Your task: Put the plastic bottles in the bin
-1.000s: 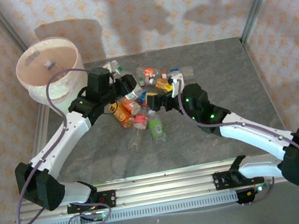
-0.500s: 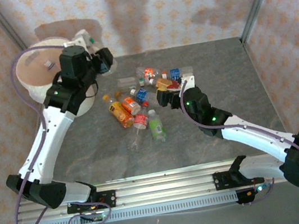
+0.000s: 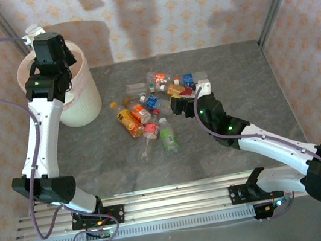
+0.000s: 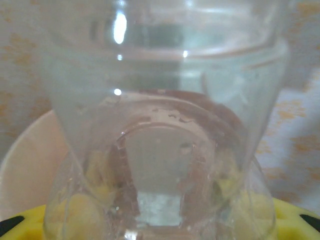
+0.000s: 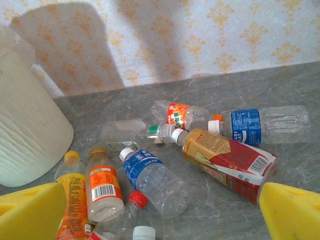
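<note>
Your left gripper (image 3: pixel 39 40) is clamped on a clear bottle (image 4: pixel 160 100) over the bin (image 3: pixel 81 102) rim. Your right gripper (image 5: pixel 160 215) gapes wide above the plastic bottles (image 5: pixel 150 175) lying on the bench (image 3: pixel 232 72). Their label print is too small to read.

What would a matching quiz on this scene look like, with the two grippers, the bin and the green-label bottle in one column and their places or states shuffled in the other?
Column one:
1. left gripper
2. right gripper
3. bin
4. green-label bottle

Column two:
A. standing at the far left corner of the table
B. open, low over the table
C. lying on its side, mid-table
D. shut on a clear bottle

Pairs: 1-D, 2-B, 3-A, 4-C
</note>
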